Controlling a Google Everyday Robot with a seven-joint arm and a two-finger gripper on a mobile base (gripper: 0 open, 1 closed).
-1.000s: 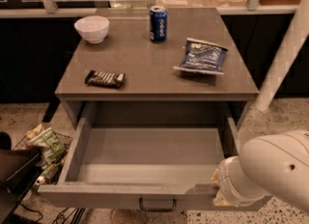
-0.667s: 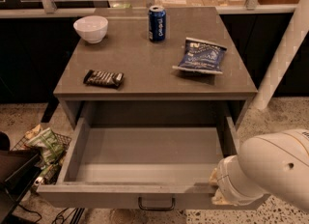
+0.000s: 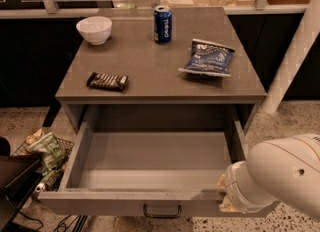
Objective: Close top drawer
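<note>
Top drawer [image 3: 150, 173] is pulled fully out at 6 o'clock, with its handle [image 3: 162, 211] at centre. Gripper [image 3: 223, 194] is set at the front panel's right end, 4 o'clock, mostly hidden by the arm [image 3: 285, 176]; it is opening. An off-centre push is judged likely to skew and jam the drawer, or slip off the corner. Farther, on the desk [image 3: 150, 71] at 12 o'clock, the can [image 3: 162, 24] could be toppled by a slam.

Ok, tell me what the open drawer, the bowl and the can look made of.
Wide grey top drawer: matte grey laminate or painted board, probably; flat, even sheen. Round white bowl: glossy ceramic or plastic, unclear. Blue soda can: metal, with silvery rim. The gripper sits at the drawer's front right corner.
</note>
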